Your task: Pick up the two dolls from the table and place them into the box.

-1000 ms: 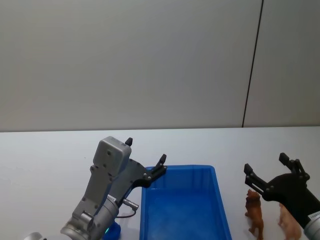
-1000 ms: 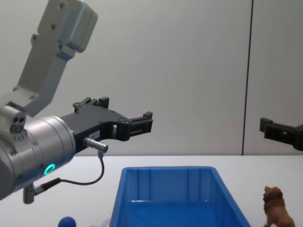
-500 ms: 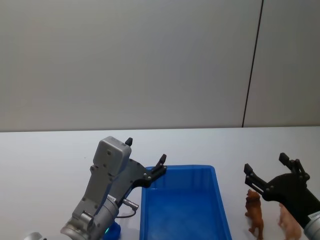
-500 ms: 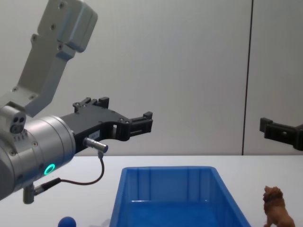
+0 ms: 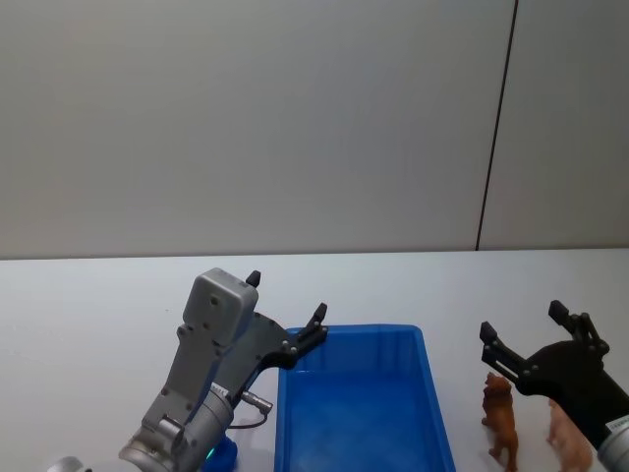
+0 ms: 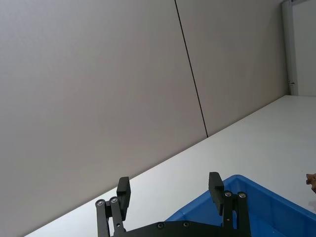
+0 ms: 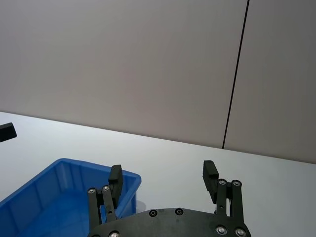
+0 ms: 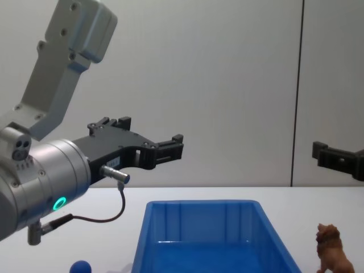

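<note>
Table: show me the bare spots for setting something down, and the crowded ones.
Bare: the table left of the left gripper, the far strip behind the box, and the box's floor. Crowded: right of the box, where the lion stands below the right gripper; and off the box's near left corner, by the blue toy.

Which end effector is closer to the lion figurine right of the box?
Right. The right end effector hangs open above the lion figurine; the left end effector, also open, hangs over the far-left corner of the box.
</note>
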`<state>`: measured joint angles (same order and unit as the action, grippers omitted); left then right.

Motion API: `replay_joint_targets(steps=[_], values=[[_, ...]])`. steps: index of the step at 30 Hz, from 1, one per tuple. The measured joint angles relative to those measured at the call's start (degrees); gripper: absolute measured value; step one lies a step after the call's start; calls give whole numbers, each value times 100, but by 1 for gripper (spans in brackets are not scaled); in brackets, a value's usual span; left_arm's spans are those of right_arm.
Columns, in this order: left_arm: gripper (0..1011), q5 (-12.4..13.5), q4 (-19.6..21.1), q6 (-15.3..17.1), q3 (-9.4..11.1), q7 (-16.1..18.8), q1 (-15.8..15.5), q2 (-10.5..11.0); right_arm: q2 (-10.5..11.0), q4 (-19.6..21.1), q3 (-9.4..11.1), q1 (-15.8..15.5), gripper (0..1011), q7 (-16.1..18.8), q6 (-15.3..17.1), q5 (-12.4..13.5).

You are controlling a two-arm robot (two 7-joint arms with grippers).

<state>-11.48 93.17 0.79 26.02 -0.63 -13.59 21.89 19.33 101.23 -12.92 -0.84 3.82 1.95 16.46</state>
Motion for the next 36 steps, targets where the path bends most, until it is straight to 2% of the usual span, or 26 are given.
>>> replay_joint_targets(steps=[7, 17, 28, 36], values=[[1001, 0, 0, 0, 0, 0, 0, 0, 15, 30, 23, -23, 1001, -50, 71, 14], [1001, 0, 0, 0, 0, 0, 0, 0, 60, 204, 70, -155, 1001, -272, 391, 83], [1001, 0, 0, 0, 0, 0, 0, 0, 147, 466, 143, -445, 1001, -727, 854, 159], [1001, 0, 0, 0, 0, 0, 0, 0, 197, 558, 200, -660, 1001, -1007, 1070, 212]])
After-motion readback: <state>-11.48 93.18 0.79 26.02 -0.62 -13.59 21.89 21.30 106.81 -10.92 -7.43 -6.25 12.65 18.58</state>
